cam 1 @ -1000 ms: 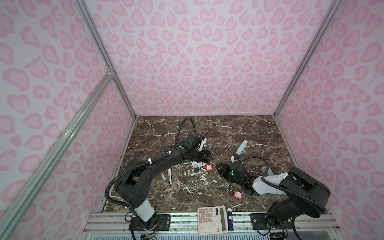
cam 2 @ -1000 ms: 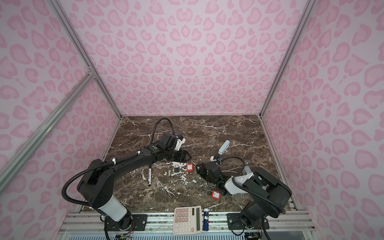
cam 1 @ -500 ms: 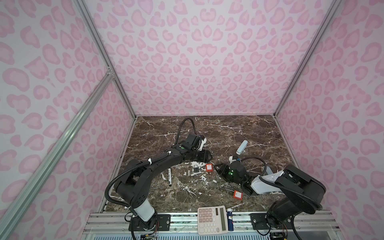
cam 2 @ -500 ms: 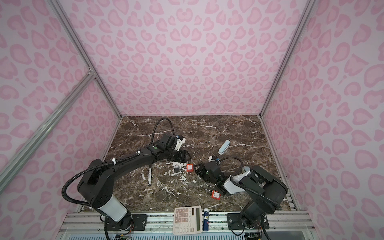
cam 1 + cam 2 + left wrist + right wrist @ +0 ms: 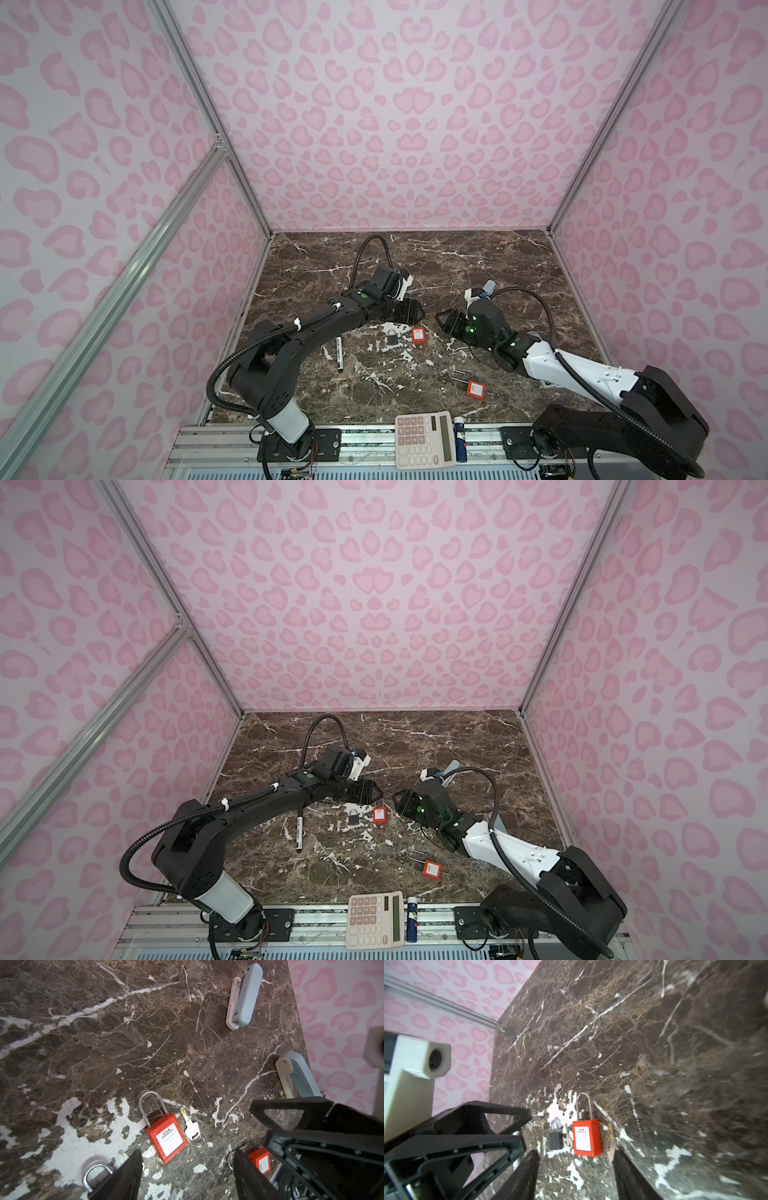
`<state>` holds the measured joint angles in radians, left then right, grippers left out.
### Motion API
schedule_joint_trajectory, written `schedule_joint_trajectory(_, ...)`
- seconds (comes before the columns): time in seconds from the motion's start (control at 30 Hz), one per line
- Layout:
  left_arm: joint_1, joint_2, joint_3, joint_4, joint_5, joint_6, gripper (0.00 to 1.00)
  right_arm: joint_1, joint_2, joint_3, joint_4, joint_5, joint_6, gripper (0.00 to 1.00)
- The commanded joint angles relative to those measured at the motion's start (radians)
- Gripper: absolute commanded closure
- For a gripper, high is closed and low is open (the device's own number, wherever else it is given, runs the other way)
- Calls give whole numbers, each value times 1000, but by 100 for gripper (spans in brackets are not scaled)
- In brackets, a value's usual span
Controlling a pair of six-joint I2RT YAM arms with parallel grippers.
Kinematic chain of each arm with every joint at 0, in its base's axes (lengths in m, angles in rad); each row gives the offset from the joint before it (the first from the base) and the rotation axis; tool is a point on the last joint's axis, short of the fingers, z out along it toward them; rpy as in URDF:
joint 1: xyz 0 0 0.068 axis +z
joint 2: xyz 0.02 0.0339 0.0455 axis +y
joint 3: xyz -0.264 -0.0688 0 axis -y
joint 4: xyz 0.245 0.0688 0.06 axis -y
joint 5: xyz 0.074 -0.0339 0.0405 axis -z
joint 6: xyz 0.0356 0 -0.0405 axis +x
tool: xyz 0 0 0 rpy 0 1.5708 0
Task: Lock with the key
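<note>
Left wrist view: red plastic padlock with steel shackle (image 5: pixel 168 1138) lying flat on dark marble worktop (image 5: pixel 104 1032). White-headed brass key on ring (image 5: pixel 192 1128) lying just beside it, not inserted. Left jaws hovering spread near both, gripping nothing. Right wrist view: right jaws also standing spread and empty, one finger (image 5: pixel 629 1176) sitting just beside key head. Small grey padlock (image 5: pixel 556 1138) lying on red padlock's other side. Second red padlock (image 5: pixel 476 389) sitting well apart, nearer front edge.

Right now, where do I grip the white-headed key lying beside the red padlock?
Probably by the head of the white-headed key, from above, jaws across its width beside the red padlock: the key lies flat, its blade is thin, and the head is its widest part.
</note>
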<state>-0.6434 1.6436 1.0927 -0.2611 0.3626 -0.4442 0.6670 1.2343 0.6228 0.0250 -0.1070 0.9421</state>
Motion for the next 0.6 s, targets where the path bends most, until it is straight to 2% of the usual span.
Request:
schedule_joint_trajectory(0.0, 1, -4, 13, 9, 6, 12, 30, 12, -12, 97, -469, 1, -244, 40)
schedule_joint_trajectory(0.2, 1, -1, 22, 6, 25, 7, 30, 148, 72, 279, -850, 136, -348, 38)
schedule_joint_trajectory(0.37, 2, -10, 19, -16, 22, 22, 29, 240, 146, 339, -975, 159, -328, 37)
schedule_joint_trajectory(0.57, 16, -22, -12, -32, -2, 44, 29, 329, 184, 329, -1024, 177, -296, 34)
